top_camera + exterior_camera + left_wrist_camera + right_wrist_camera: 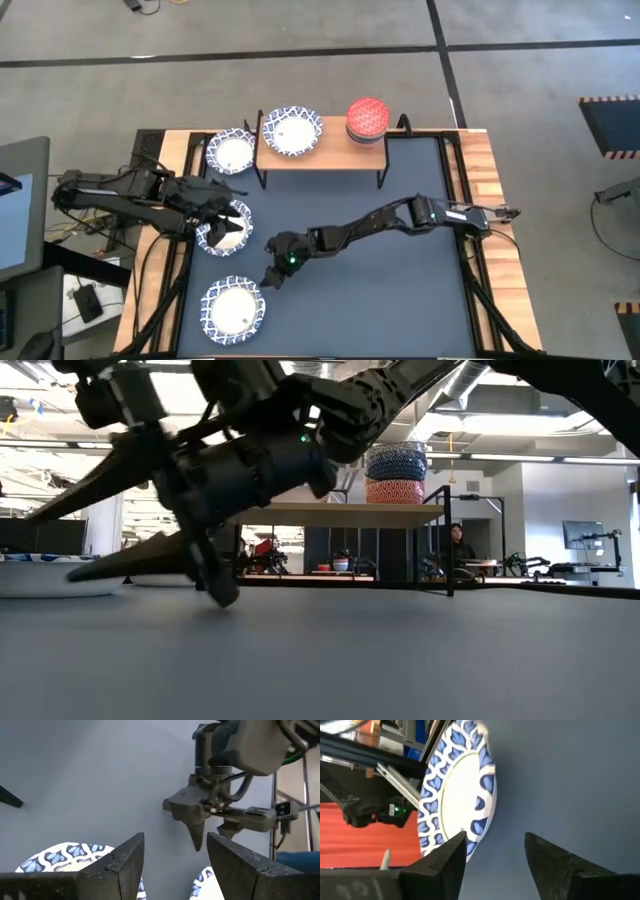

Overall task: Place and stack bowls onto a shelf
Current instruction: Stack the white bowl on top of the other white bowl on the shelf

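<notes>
The light-wood shelf [335, 158] stands at the table's far edge. It carries one white blue-rimmed bowl [291, 131] and a stack of small bowls [368, 118] that looks red from above. Three more white blue-rimmed bowls rest on the dark-blue tabletop: one left of the shelf [231, 152], one under my left gripper [213, 238], and one near the near edge [233, 308]. My left gripper [232, 220] [175, 837] hovers open over the middle bowl [65, 857]. My right gripper [268, 278] [495, 837] [48, 548] is open and low. It points at the near bowl [460, 795].
The two grippers are close together at the table's left middle; my left wrist view shows the right gripper [200, 820] just ahead. The tabletop's bare part [400, 290] lies to the right. The shelf's black legs [381, 170] stand behind the right arm.
</notes>
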